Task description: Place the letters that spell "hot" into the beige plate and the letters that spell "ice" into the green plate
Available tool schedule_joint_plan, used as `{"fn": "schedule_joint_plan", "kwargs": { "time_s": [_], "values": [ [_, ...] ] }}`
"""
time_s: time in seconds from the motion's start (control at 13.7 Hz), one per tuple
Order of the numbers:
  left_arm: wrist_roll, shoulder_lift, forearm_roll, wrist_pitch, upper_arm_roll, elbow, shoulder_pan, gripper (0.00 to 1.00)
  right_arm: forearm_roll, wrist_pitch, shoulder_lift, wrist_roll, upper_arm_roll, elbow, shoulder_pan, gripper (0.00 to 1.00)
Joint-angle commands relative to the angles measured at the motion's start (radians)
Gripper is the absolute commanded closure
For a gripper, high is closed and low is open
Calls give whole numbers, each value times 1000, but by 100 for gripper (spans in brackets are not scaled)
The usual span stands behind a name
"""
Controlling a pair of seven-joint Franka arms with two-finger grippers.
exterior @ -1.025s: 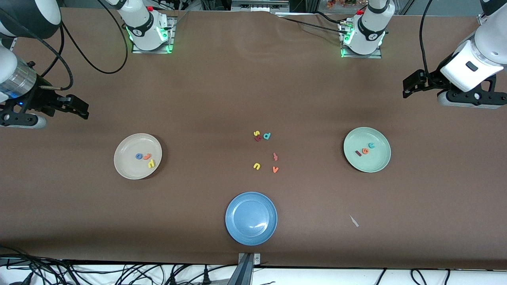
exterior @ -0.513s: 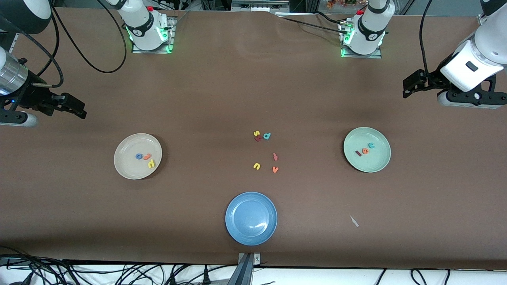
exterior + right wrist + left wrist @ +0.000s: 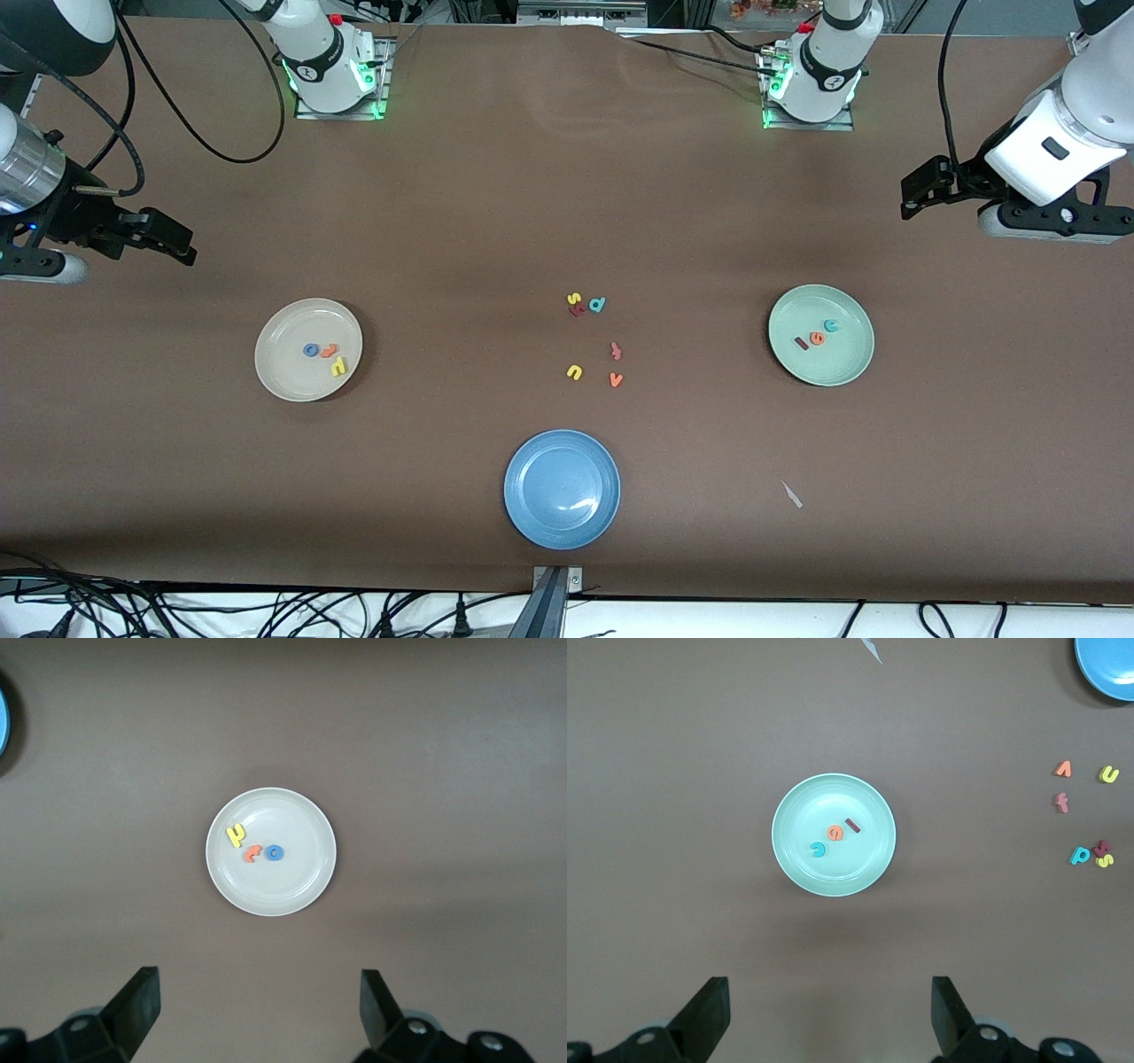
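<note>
beige plate (image 3: 288, 381): cream-beige, plain
"hot" letters (image 3: 324, 354): yellow, blue, orange
green plate (image 3: 842, 372): pale mint, plain
"ice" letters (image 3: 816, 338): dark red, teal, orange
blue plate (image 3: 562, 489): plain blue
table (image 3: 496, 204): brown

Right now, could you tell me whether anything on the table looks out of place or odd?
Only a small pale scrap on the bare table, nearer the camera than the green plate, belonging to nothing. Otherwise, six spare letters lie loose mid-table, and both plates hold their three letters.
</note>
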Motion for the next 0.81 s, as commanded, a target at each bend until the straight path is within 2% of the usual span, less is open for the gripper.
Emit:
{"fn": "schedule_joint_plan", "kwargs": {
  "time_s": [0.0,0.73],
  "values": [
    [3,1,-1,-16,5,12,-5,0,13,-26,7,-4,5,25,-4,0],
    [3,-1,-1,-16,5,12,-5,0,16,-37,9,-9,4,27,-5,0]
  ]
}}
